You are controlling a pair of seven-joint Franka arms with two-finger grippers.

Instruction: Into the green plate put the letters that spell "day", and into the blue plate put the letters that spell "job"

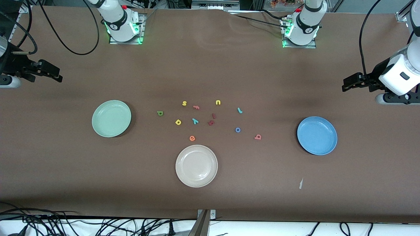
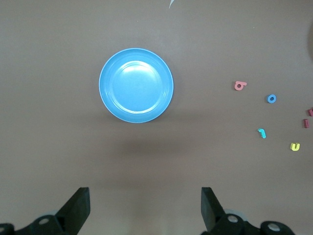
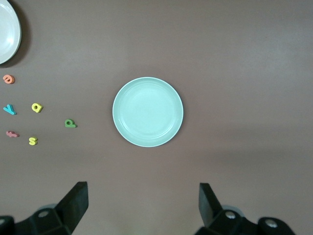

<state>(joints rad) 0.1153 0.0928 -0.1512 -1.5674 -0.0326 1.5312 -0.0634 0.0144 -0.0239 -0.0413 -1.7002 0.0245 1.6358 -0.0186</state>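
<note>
A brown table (image 1: 210, 196) is carrying everything: the green plate (image 1: 111, 118) is sitting empty toward the right arm's end and the blue plate (image 1: 317, 135) empty toward the left arm's, likely so each arm serves its own plate. Between them the dark green "d" (image 1: 160, 113), yellow "a" (image 1: 178, 122), teal "y" (image 1: 195, 121), teal "j" (image 1: 240, 110), blue "o" (image 1: 238, 130) and pink "b" (image 1: 258, 137) are lying loose. The right gripper (image 3: 142, 198) and left gripper (image 2: 145, 200) are hovering wide apart, holding nothing, apparently waiting.

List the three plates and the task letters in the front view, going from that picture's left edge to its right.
green plate → green d → yellow a → beige plate and teal y, level → blue o and teal j, level → pink b → blue plate
</note>
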